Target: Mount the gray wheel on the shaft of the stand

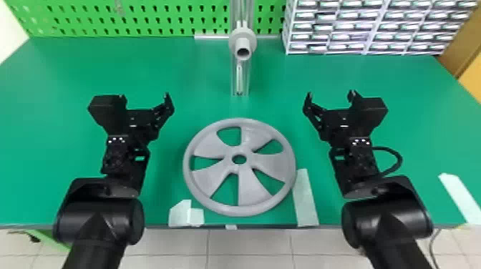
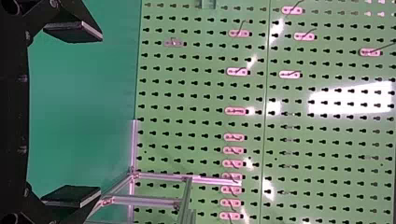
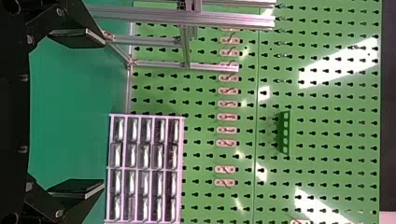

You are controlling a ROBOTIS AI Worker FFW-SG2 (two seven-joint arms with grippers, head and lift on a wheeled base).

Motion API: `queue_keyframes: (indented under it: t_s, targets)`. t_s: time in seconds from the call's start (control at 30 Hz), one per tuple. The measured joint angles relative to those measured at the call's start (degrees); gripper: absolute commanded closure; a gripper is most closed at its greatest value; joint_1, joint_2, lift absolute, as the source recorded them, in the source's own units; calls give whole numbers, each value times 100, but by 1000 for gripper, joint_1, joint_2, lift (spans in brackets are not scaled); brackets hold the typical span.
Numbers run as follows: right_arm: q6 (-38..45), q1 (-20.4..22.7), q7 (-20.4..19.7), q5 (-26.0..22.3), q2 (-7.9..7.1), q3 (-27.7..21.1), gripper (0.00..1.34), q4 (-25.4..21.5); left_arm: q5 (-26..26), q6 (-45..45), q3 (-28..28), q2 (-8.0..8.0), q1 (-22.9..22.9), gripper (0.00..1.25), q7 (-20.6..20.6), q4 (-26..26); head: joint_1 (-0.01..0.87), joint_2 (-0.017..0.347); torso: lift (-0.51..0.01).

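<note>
Gray wheel: lying flat on the worktop, between the left claw and the right claw, on the robot's side of both pairs of fingertips. It is well apart from either claw. Being round, the wheel has no long axis in its face. Its hub bore passes straight through, so its axle line stands upright, square to the worktop. One broad spoke runs from the hub toward the robot; another runs away from it, toward the stand.

Left claw: fingers spread wide, nothing between them; it points forward, away from the robot. In the left wrist view the two flat pads stand well apart.

Right claw: likewise spread wide and empty, pointing forward. The right wrist view confirms a broad gap between its pads.

Stand: upright, beyond both claws and between them. Its shaft lies crosswise to the wheel's axle line, roughly level, with the hollow end facing the robot. The shaft carries no wheel.

Surroundings: the drawer cabinet is beyond the right claw. A pale tape strip lies nearer the robot than the right claw, beside the wheel's rim.
</note>
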Motion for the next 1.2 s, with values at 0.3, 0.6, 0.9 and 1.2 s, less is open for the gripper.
queue_keyframes:
  t_s: [0.3, 0.6, 0.9, 1.2]
  targets:
    - [15, 0, 0, -7, -7, 8, 228, 0, 0, 0, 0, 0, 0, 128, 0, 0, 865, 52, -101]
    - [52, 0, 0, -56, -16, 17, 228, 0, -5, 0, 7, 0, 7, 128, 2, 0, 865, 52, -101]
    - [492, 0, 0, -163, -18, 28, 226, -231, -7, 0, 9, 0, 9, 128, 1, 0, 865, 52, -101]
    - [1620, -73, 0, -298, -48, 41, 226, -752, -7, 0, 9, 0, 9, 128, 5, 0, 865, 52, -101]
